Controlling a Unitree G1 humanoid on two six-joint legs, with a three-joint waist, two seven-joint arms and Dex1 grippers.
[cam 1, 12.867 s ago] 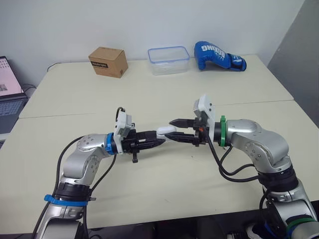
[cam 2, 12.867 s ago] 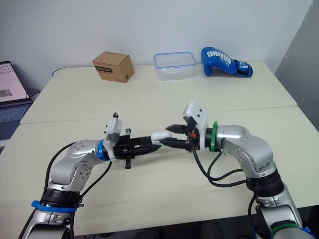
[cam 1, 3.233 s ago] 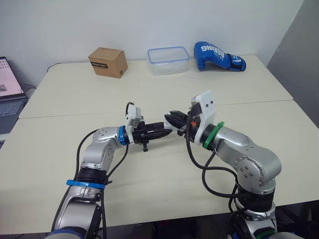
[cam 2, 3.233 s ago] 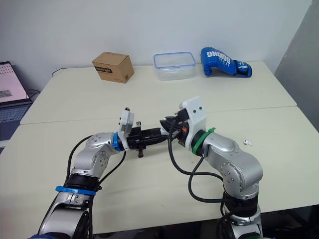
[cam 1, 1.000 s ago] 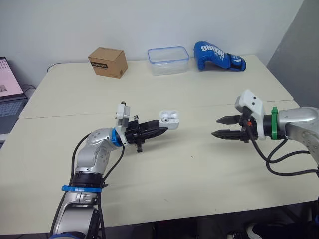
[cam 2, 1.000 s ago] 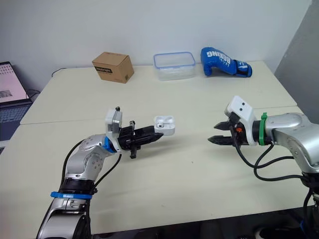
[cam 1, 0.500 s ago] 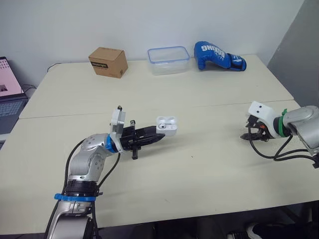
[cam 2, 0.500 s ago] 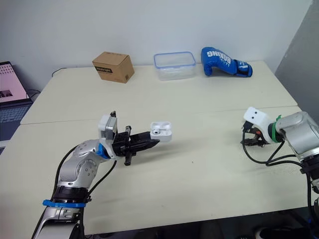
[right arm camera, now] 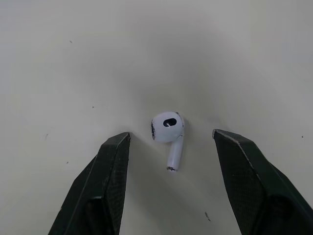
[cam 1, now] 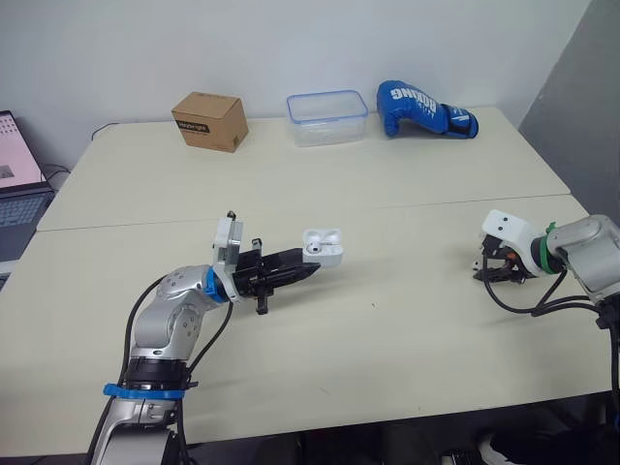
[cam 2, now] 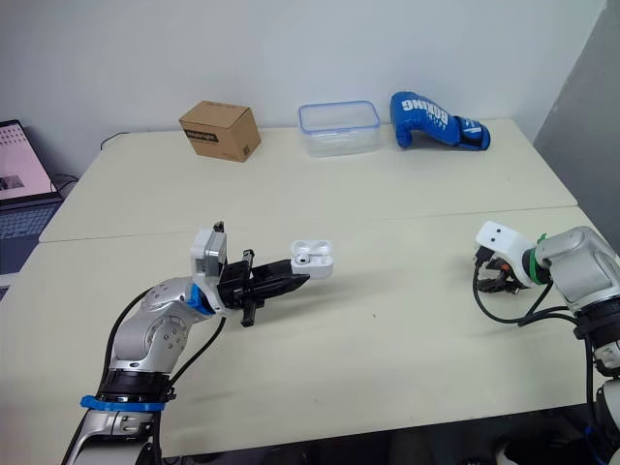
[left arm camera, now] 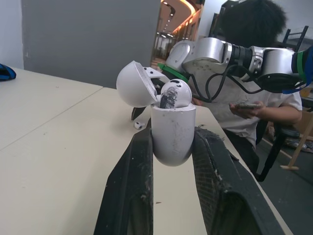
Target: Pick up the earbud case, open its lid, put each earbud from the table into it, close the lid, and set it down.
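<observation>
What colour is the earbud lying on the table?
The earbud is white, seen best in the right wrist view.

A big cream table (cam 1: 407, 184) with a join line across it stands by a plain white wall (cam 1: 291, 39), with a brown cardboard box (cam 1: 209, 120), a clear plastic tub (cam 1: 327, 116) and a blue boxing glove (cam 1: 424, 108) along its far edge, and a laptop (cam 1: 15, 179) off to the left.

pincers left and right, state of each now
Left pincer: shut on the open earbud case.
Right pincer: open, straddling an earbud on the table.
</observation>
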